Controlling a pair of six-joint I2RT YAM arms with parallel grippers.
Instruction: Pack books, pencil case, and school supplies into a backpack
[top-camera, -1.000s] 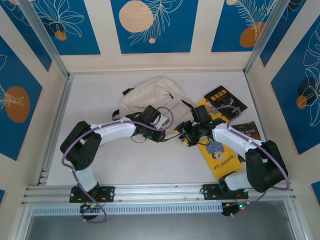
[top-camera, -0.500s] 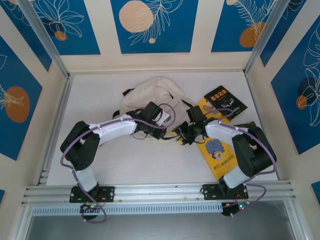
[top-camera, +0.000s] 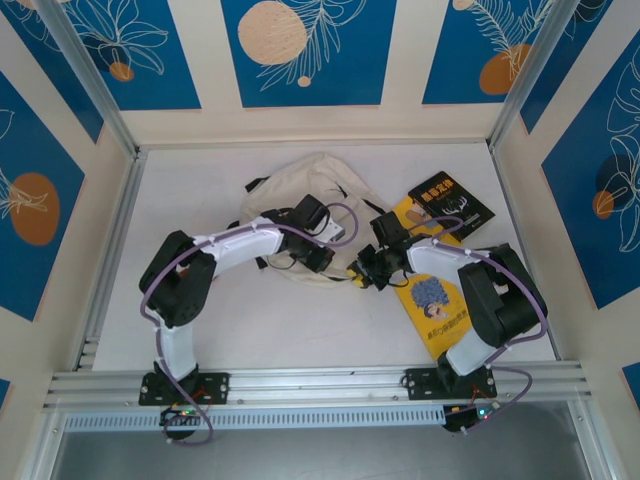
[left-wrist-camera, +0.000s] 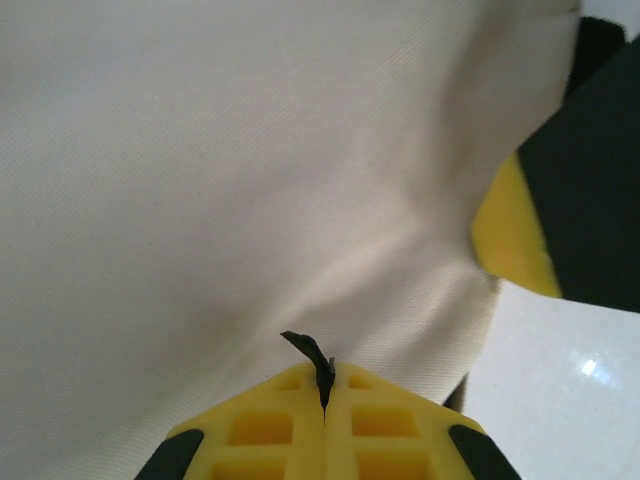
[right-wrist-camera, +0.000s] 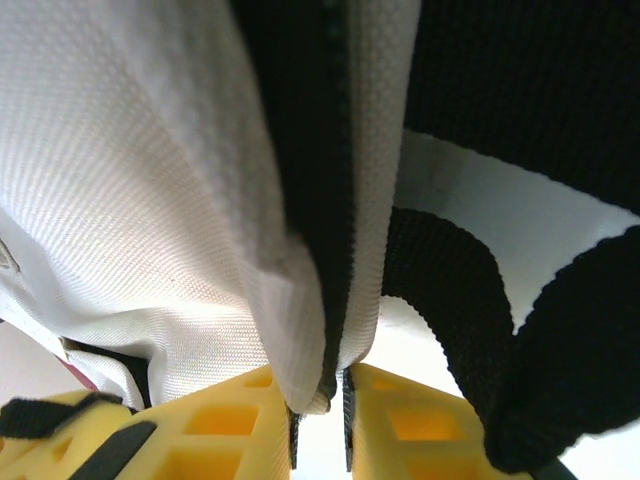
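Note:
The cream-beige backpack (top-camera: 300, 190) lies slumped at the back middle of the table. My left gripper (top-camera: 328, 258) is at its near right edge, shut on a small black zipper tab (left-wrist-camera: 312, 356) against the canvas (left-wrist-camera: 220, 180). My right gripper (top-camera: 362, 272) faces it from the right, shut on a fold of the backpack's cream edge (right-wrist-camera: 300, 300) with its dark zipper line (right-wrist-camera: 310, 150). A black book with orange title (top-camera: 451, 203) lies at the back right. A yellow book (top-camera: 436, 302) lies under my right arm, and a black one (top-camera: 404, 213) peeks out behind it.
Black straps (right-wrist-camera: 450, 290) hang beside my right fingers. White table (top-camera: 280, 320) lies open in front of the backpack and to the left. Metal frame posts and blue-patterned walls ring the table, with a rail (top-camera: 320, 385) along the near edge.
Both grippers have drawn in toward the backpack's near right edge, the left one moving slightly back, the right one moving left. The right arm's elbow has folded in over the books.

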